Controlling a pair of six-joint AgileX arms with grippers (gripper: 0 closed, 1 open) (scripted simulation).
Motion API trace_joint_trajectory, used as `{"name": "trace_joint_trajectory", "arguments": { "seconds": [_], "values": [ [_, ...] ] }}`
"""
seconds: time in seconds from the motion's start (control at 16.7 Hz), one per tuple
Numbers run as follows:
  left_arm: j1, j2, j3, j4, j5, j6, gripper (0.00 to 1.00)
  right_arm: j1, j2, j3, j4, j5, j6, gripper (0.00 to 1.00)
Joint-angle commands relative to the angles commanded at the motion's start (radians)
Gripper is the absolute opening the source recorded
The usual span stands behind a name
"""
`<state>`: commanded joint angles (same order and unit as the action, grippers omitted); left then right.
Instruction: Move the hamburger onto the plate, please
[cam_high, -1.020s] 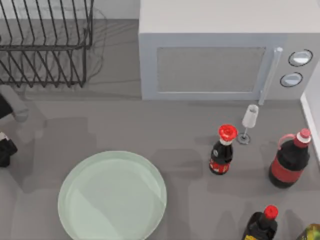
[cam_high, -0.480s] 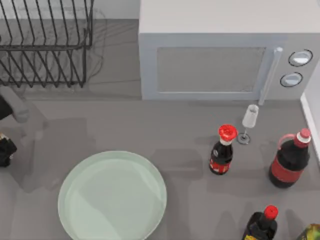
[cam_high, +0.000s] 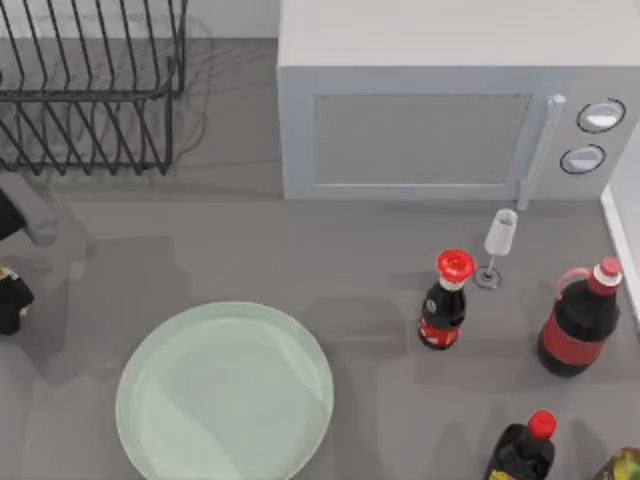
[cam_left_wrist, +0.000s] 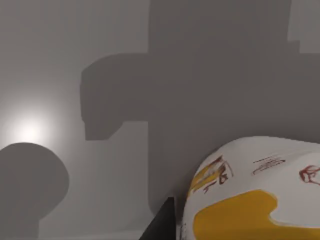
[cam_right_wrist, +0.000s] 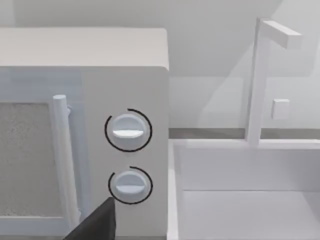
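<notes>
A pale mint-green plate (cam_high: 224, 393) sits bare on the grey bench (cam_high: 300, 260), towards its front left. At the bench's far left edge, the left gripper (cam_high: 10, 300) is partly cut off; I cannot tell whether its fingers are spread or pressed together. Beside one dark fingertip (cam_left_wrist: 161, 225) lies a white, yellow-patched rounded object (cam_left_wrist: 255, 195), possibly the hamburger.

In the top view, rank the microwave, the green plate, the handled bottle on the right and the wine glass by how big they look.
Largest to smallest:
1. microwave
2. plate
3. handled bottle
4. wine glass
</notes>
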<state>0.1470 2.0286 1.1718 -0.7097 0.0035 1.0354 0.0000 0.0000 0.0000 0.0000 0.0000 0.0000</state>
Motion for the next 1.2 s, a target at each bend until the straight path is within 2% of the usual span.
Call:
{"name": "trace_joint_trajectory", "arguments": {
  "seconds": [0.24, 0.3, 0.54, 0.9, 1.2],
  "values": [
    [0.0, 0.0, 0.0, 0.0, 0.0, 0.0, 0.0, 0.0, 0.0, 0.0, 0.0, 0.0, 0.0, 1.0],
    [-0.002, -0.058, 0.016, -0.063, 0.023, -0.016, 0.0, 0.0, 0.0, 0.0, 0.0, 0.0, 0.0, 1.0],
    [-0.001, -0.082, 0.074, -0.137, 0.023, -0.015, 0.0, 0.0, 0.0, 0.0, 0.0, 0.0, 0.0, 1.0],
    [-0.004, -0.171, 0.235, -0.408, 0.023, -0.018, 0.0, 0.0, 0.0, 0.0, 0.0, 0.0, 0.0, 1.0],
    [-0.005, -0.19, 0.26, -0.438, 0.022, -0.021, 0.0, 0.0, 0.0, 0.0, 0.0, 0.0, 0.0, 1.0]
  ]
}}
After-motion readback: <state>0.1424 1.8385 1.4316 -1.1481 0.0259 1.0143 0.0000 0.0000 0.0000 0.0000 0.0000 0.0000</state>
